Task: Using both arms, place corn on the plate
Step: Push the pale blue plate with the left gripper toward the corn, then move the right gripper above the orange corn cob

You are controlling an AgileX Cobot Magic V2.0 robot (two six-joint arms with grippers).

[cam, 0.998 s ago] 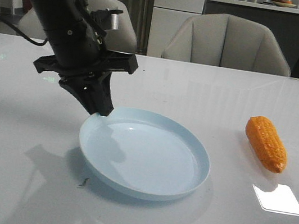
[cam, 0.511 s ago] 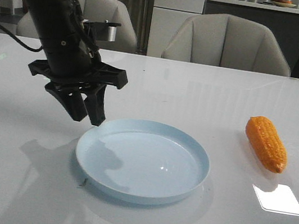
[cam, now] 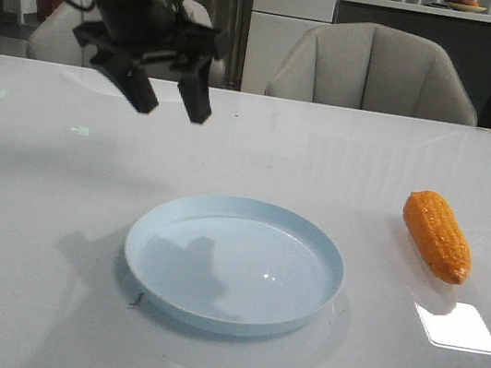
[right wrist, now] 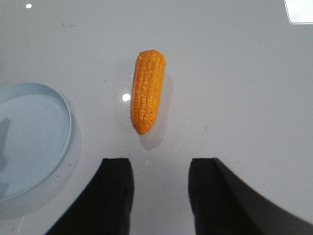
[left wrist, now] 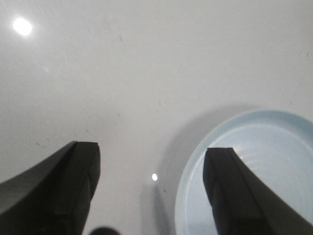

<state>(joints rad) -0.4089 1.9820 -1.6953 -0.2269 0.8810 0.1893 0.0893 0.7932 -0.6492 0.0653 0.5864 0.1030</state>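
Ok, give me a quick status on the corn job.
Left gripper open, empty, hovering above the table behind the plate. Right gripper open, off to the side of the corn. Corn on the table right of the plate, path clear.

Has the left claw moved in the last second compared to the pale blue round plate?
Yes. The left claw has lifted up and away from the pale blue round plate, whose rim it was touching, and now hangs open above the table.
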